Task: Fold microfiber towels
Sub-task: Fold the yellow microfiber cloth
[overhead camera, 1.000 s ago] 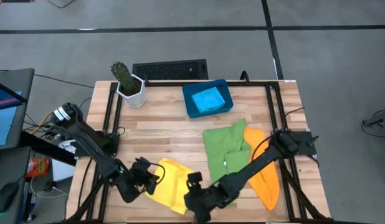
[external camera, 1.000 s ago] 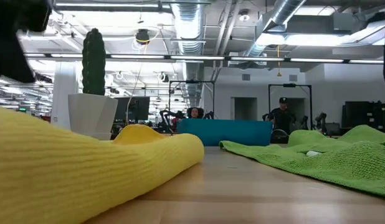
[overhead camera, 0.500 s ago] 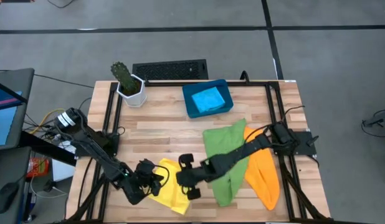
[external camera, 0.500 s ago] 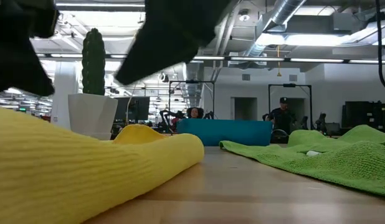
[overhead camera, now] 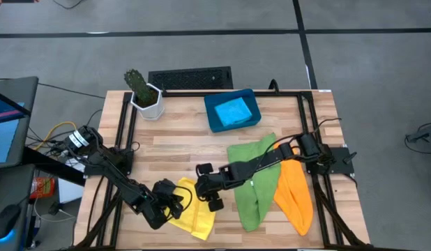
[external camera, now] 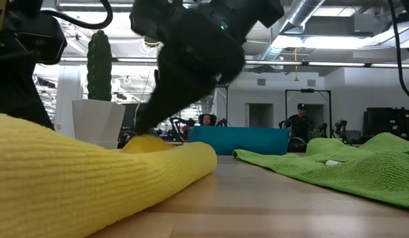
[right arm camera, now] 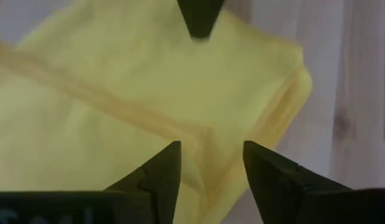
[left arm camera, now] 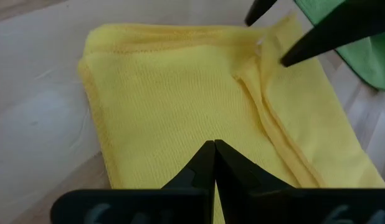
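Note:
The yellow towel (overhead camera: 199, 216) lies folded at the table's near left; it also shows in the left wrist view (left arm camera: 174, 93) and the right wrist view (right arm camera: 111, 87). My left gripper (overhead camera: 175, 202) is shut, its tip (left arm camera: 214, 146) on the towel's top. My right gripper (overhead camera: 201, 186) is open over the towel's far right corner (left arm camera: 276, 34), fingers (right arm camera: 167, 168) either side of a hem; I cannot tell if it touches. The green towel (overhead camera: 254, 183) and orange towel (overhead camera: 296, 196) lie crumpled on the right. The light blue towel (overhead camera: 233, 110) lies in the dark-blue tray (overhead camera: 212, 120). My left gripper sets its shut fingertips on the yellow towel's upper layer (left arm camera: 199, 134), near the towel's middle, slanting down from the table's left. Whether cloth is pinched between them does not show. The towel lies flat on the table.
A potted cactus (overhead camera: 142, 92) stands at the far left corner. A dark grille (overhead camera: 190, 77) lies beyond the table's far edge. Bare wood (overhead camera: 180, 143) shows between the tray and the yellow towel. People stand far off in the room (external camera: 298, 122).
My right gripper has gone from the table's near edge toward the far left, passing the green towel, and now stands over the yellow towel's far right corner. My left gripper has come down onto the towel.

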You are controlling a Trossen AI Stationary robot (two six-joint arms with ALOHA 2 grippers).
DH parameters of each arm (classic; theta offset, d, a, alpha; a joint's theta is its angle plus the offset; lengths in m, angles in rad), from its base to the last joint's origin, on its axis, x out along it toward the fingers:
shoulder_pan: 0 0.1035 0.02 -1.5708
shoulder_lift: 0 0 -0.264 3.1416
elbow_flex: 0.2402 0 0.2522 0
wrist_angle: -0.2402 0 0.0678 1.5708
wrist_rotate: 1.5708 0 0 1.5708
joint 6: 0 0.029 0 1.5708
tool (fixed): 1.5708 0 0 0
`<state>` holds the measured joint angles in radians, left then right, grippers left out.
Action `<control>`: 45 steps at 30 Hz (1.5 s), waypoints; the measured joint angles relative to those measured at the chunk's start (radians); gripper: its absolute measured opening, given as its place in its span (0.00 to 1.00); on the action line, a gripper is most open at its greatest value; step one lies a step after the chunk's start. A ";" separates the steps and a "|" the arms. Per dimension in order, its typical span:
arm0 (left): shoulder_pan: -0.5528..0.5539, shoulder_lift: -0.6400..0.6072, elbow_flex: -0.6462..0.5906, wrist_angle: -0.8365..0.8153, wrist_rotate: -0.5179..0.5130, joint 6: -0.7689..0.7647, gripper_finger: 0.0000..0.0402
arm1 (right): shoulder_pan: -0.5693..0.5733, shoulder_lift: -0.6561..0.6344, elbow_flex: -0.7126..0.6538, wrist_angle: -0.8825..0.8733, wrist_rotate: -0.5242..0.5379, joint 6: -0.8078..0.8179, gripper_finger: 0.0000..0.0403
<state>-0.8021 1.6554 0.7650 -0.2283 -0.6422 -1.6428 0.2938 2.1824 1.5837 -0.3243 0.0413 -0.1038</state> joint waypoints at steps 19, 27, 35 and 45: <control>0.032 0.000 0.000 -0.009 0.003 0.000 0.00 | 0.031 -0.002 -0.069 0.089 -0.023 -0.002 0.42; 0.038 -0.001 0.000 -0.008 0.005 -0.014 0.00 | 0.032 -0.002 -0.081 0.101 -0.009 -0.002 0.42; 0.039 -0.001 0.000 -0.005 0.006 -0.019 0.00 | 0.018 -0.002 -0.084 0.106 -0.008 -0.001 0.41; 0.039 -0.001 0.000 -0.004 0.005 -0.021 0.00 | 0.020 -0.002 -0.139 0.157 -0.008 0.032 0.41</control>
<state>-0.7635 1.6547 0.7650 -0.2325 -0.6373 -1.6638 0.3134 2.1807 1.4445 -0.1669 0.0334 -0.0716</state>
